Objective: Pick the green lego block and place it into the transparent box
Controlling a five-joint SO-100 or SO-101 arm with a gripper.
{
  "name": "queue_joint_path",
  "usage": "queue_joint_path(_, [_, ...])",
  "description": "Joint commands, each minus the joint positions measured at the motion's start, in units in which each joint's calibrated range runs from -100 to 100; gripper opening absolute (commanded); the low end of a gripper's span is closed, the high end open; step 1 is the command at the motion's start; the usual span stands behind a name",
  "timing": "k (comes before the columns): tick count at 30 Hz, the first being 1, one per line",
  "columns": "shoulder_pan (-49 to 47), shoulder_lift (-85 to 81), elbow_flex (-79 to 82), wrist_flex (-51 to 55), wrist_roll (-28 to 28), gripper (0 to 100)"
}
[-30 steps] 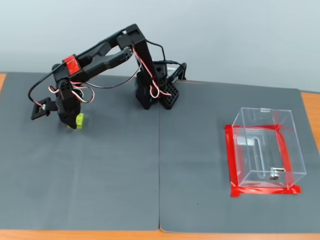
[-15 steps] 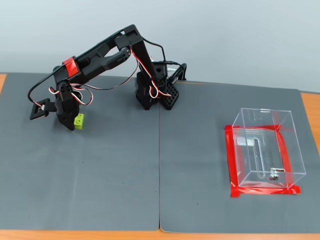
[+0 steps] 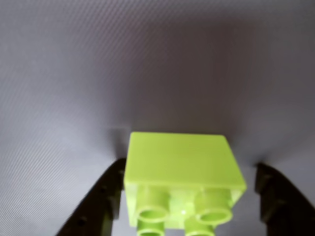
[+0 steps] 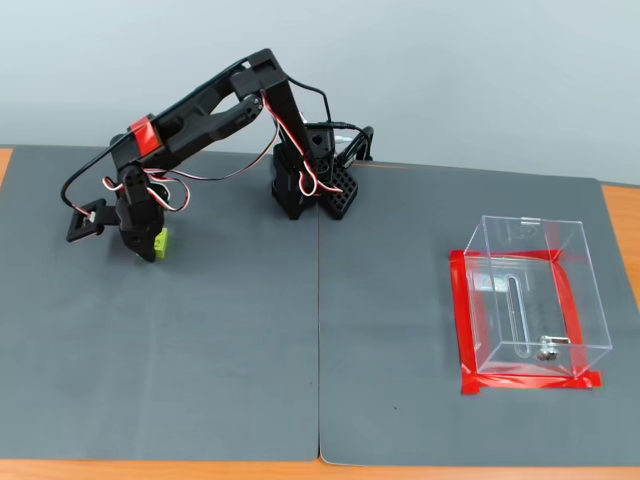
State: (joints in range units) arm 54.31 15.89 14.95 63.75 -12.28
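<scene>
The green lego block [image 3: 182,167] is a lime brick with its round studs facing the wrist camera. It lies between my two black fingers [image 3: 106,196], and a narrow strip of mat shows on each side of it. My gripper [image 3: 189,164] is open around it. In the fixed view the gripper [image 4: 150,250] is low over the mat at the far left, with the block [image 4: 160,240] at its tip. The transparent box [image 4: 530,295] stands far off at the right on red tape, with a small metal piece [image 4: 547,351] inside.
A dark grey mat [image 4: 320,380] covers the table, with a seam down its middle. The arm's base [image 4: 305,185] stands at the back centre. An orange table edge [image 4: 620,210] shows at the right and along the front.
</scene>
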Motion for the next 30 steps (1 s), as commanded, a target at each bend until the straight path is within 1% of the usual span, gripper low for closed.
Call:
queue_joint_path(1, [-0.3, -1.5, 1.3, 0.0, 0.1, 29])
queue_joint_path(20, [0.0, -1.6, 1.3, 0.0, -0.2, 29])
queue_joint_path(21, [0.0, -1.6, 1.0, 0.0, -0.2, 24])
queue_joint_path(25, [0.0, -1.6, 0.8, 0.0, 0.0, 12])
queue_joint_path(27, [0.0, -1.6, 0.8, 0.0, 0.0, 9])
queue_joint_path(30, [0.0, -1.6, 0.8, 0.0, 0.0, 9])
